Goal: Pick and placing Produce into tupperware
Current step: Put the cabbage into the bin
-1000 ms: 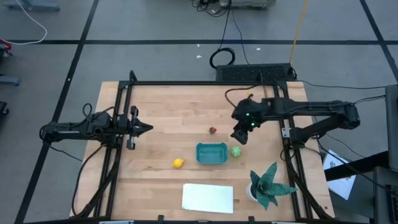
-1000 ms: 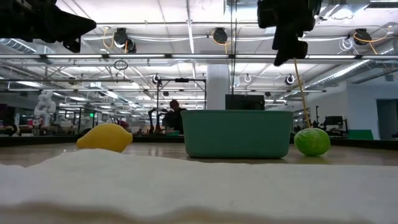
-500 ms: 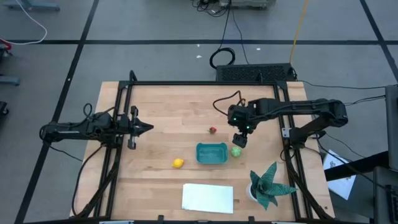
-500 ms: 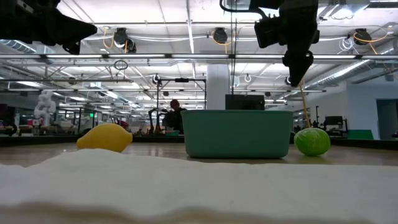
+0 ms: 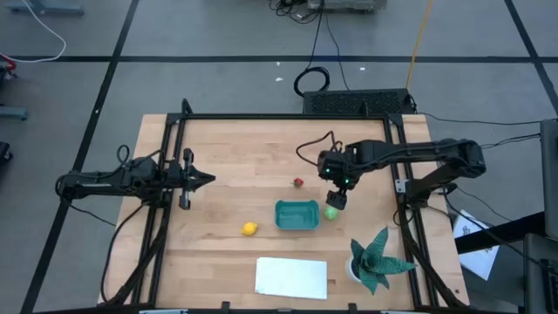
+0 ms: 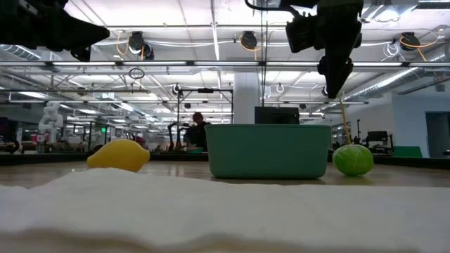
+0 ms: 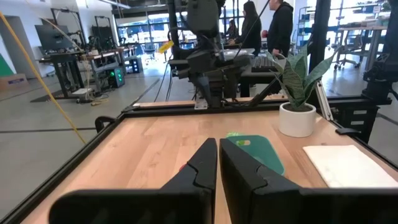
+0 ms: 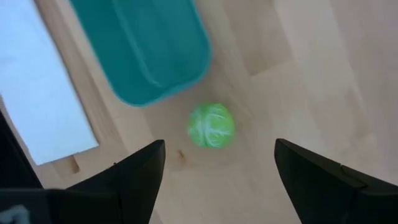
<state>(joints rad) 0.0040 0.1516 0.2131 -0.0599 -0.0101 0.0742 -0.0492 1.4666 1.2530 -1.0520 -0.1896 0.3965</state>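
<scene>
The teal tub (image 5: 296,215) stands on the table near its middle, also in the low view (image 6: 268,150) and the right wrist view (image 8: 149,50). The round light-green piece (image 5: 330,212) (image 8: 211,125) (image 6: 353,159) rests on the table just right of the tub. The yellow lemon (image 5: 249,228) (image 6: 118,155) lies left of the tub. The small red piece (image 5: 298,182) lies beyond the tub. My right gripper (image 5: 336,198) (image 8: 217,165) hangs open above the green piece, fingers pointing down, touching nothing. My left gripper (image 5: 207,180) (image 7: 218,163) is shut and empty at the table's left.
A flat white sheet (image 5: 291,277) lies near the table's front edge. A spiky green plant in a white pot (image 5: 375,260) stands at the front right. A black frame (image 5: 174,157) runs round the table. People stand in the room behind.
My right gripper has moved down above the green piece. The produce and the tub have stayed where they were.
</scene>
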